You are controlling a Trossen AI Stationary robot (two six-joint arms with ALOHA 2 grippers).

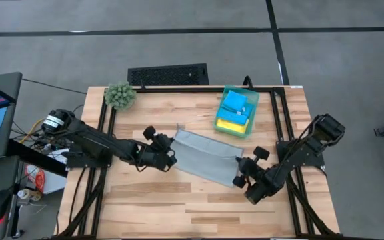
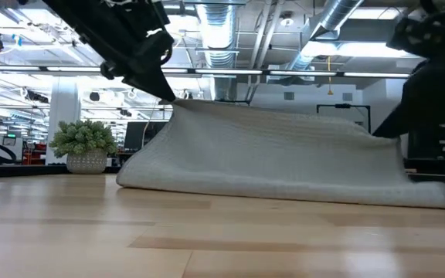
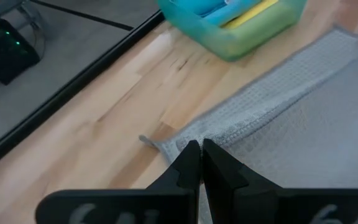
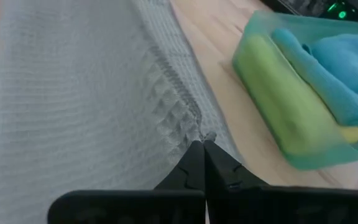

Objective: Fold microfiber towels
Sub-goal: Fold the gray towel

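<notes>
A pale grey towel (image 1: 205, 159) is held stretched at mid-table, lifted at two corners while its lower edge rests on the wood. The right gripper (image 1: 240, 179) is clenched on the right end of the raised far edge, the left gripper (image 1: 171, 159) on the left corner; the cloth's long axis runs between them. Bare table (image 1: 179, 207) lies open nearest the front edge. Farther back, a green bin (image 1: 235, 127) holds blue towels (image 1: 235, 103) and a yellow towel (image 1: 231, 123), just beyond the grey towel's far edge.
</notes>
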